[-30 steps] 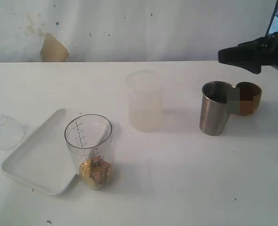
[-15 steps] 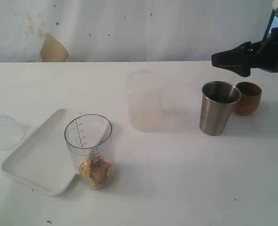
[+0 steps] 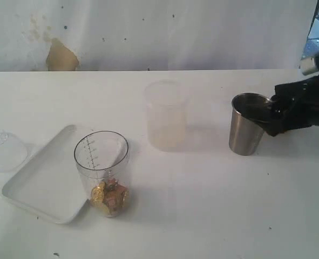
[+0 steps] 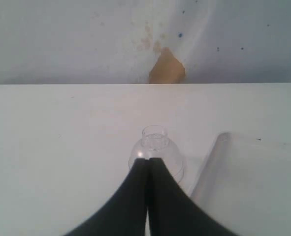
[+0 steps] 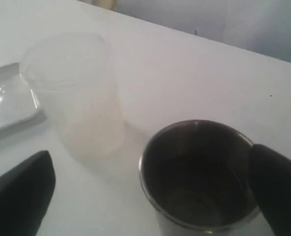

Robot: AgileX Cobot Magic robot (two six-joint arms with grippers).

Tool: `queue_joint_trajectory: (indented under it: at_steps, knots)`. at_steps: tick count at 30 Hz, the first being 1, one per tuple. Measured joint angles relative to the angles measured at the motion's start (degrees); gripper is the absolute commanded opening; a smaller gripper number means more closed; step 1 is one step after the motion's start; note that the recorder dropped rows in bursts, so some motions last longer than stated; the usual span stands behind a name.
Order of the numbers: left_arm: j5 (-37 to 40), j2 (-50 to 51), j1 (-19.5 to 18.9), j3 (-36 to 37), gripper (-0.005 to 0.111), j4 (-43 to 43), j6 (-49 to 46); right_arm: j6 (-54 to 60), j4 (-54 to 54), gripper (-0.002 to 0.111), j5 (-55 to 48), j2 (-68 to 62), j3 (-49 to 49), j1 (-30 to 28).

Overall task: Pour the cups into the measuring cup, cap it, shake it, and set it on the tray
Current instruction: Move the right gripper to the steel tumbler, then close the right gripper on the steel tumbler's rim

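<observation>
Your right gripper (image 3: 271, 113) is spread wide at the right edge, near the rim of the steel tumbler (image 3: 248, 132). Your left gripper (image 4: 147, 164) is pressed together near the clear lid (image 4: 156, 150). The measuring cup (image 3: 102, 172) stands lower left, against the tray (image 3: 40, 186).

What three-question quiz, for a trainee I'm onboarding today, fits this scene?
1. True or false: the left tool is shut and holds nothing.
2. Which thing stands nearest the right tool's open jaws? A frosted cup; B steel tumbler; C white tray.
3. Fill in: small gold and brown pieces lie at the bottom of the ___.
Key: 1 true; 2 B; 3 measuring cup.
</observation>
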State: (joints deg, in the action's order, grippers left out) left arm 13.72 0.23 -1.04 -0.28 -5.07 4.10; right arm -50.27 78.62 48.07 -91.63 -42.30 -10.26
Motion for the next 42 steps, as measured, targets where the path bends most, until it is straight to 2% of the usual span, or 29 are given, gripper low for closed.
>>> queue_joint_trajectory:
  at_steps: [3, 7, 17, 23, 27, 31, 42]
  knots:
    - [0.0, 0.0, 0.0, 0.0, 0.000, 0.0, 0.0, 8.0, -7.1, 0.099, -0.8, -2.0, 2.9, 0.0]
    - [0.0, 0.0, 0.0, 0.0, 0.000, 0.0, 0.0, 16.2, -11.0, 0.099, 0.2, -5.7, 4.9, 0.0]
    - [0.0, 0.0, 0.0, 0.0, 0.000, 0.0, 0.0, 24.4, -14.7, 0.099, 3.4, -13.3, 5.4, 0.0]
    - [0.0, 0.0, 0.0, 0.0, 0.000, 0.0, 0.0, 30.9, -21.9, 0.099, 5.3, -18.0, 5.4, 0.0]
    - [0.0, 0.0, 0.0, 0.0, 0.000, 0.0, 0.0, 35.0, -25.3, 0.099, 10.9, -21.5, 5.4, 0.0]
    - [0.0, 0.0, 0.0, 0.0, 0.000, 0.0, 0.0, 37.0, -26.0, 0.099, 16.6, -24.3, 5.3, 0.0]
    - [0.0, 0.0, 0.0, 0.0, 0.000, 0.0, 0.0, 37.4, -26.1, 0.099, 20.2, -31.9, 0.3, 0.0]
